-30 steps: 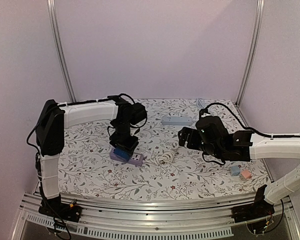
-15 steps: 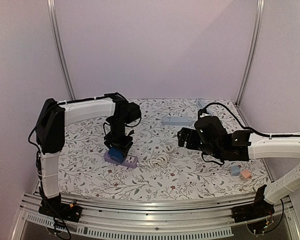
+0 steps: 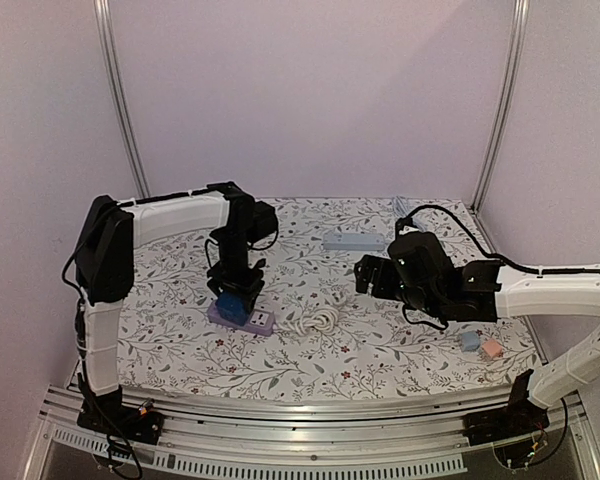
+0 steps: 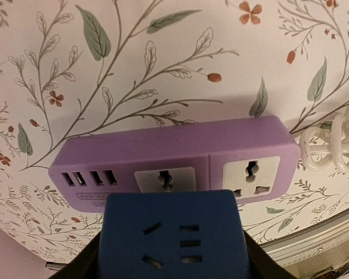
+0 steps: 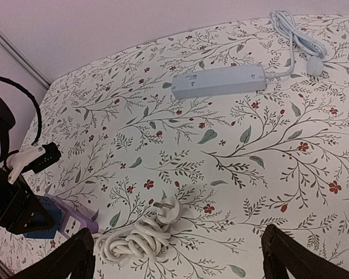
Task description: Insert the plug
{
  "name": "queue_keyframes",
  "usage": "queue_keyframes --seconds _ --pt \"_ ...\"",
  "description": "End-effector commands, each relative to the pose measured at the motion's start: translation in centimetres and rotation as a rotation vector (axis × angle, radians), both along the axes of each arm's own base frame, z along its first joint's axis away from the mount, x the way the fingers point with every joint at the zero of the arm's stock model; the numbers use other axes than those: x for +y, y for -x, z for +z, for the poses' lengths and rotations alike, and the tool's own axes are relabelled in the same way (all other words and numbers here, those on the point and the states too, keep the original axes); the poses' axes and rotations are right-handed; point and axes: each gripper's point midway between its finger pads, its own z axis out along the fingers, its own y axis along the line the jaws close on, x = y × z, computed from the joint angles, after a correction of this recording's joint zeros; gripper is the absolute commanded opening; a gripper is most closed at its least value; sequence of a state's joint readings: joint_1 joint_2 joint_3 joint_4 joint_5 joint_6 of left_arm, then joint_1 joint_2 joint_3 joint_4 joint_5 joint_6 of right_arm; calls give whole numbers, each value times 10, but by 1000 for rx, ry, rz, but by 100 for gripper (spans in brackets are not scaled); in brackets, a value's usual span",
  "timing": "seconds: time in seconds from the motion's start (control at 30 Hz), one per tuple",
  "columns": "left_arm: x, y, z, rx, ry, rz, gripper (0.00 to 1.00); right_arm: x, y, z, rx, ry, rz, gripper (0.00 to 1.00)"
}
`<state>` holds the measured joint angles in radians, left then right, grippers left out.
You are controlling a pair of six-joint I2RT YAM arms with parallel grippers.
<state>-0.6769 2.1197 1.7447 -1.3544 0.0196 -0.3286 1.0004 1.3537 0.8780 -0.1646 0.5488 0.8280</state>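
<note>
Top external: the left tool point(image 3: 235, 298) points down, its jaws half closed and clamped on a blue adapter point(image 3: 231, 309) that sits atop the purple power strip point(image 3: 258, 321) on the bench point(image 3: 180, 340). The right tool point(image 3: 364, 274) hovers with jaws spread wide, holding nothing. Left wrist: the adapter's slotted face overlaps the strip's near edge. Right wrist: a coiled white cable point(image 5: 134, 241) lies just beside the strip.
</note>
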Motion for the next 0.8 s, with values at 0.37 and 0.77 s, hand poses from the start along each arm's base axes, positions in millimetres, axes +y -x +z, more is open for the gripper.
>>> queue_keyframes --seconds 0.37,0.77 --pt "26 -2 -59 -159 -96 63 0 2 -5 4 -12 10 -9 99" --pt "15 0 -98 46 -68 -11 13 6 -6 0 -5 28 0 99"
